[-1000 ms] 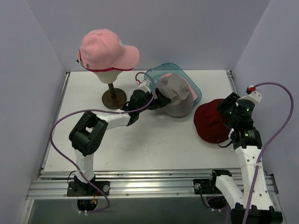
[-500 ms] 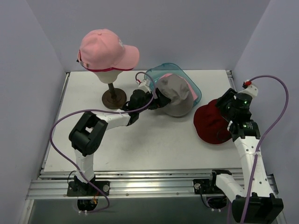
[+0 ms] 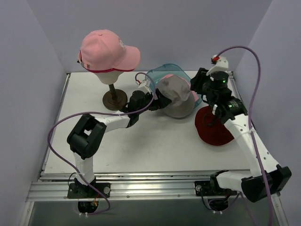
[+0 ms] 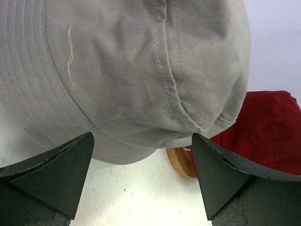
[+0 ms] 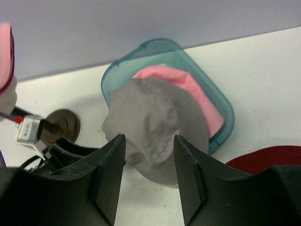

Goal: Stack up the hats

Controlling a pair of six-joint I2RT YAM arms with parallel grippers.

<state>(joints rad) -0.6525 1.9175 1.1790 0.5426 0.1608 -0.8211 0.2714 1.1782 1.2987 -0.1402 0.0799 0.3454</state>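
A pale pink peaked cap (image 3: pixel 106 48) sits on the cream head form, with a magenta edge (image 3: pixel 83 64) showing under it. A grey-beige bucket hat (image 3: pixel 178 99) lies on a pink hat (image 3: pixel 193 95) in the teal tray (image 3: pixel 170 69). A dark red hat (image 3: pixel 214 126) lies on the table at the right. My left gripper (image 3: pixel 162 100) is open at the bucket hat's left brim; in the left wrist view (image 4: pixel 142 146) the hat (image 4: pixel 131 66) fills the space ahead of the jaws. My right gripper (image 3: pixel 197 84) is open and empty, raised over the tray's right side, looking down on the bucket hat (image 5: pixel 155 122).
The head form's stand has a round brown base (image 3: pixel 114 98) left of the tray. A wooden disc (image 4: pixel 181 162) shows beside the red hat (image 4: pixel 268 132) in the left wrist view. Walls close in the table on three sides.
My right arm has swung up and left, from beside the dark red hat to above the tray's right side. The left arm and the hats have not moved.
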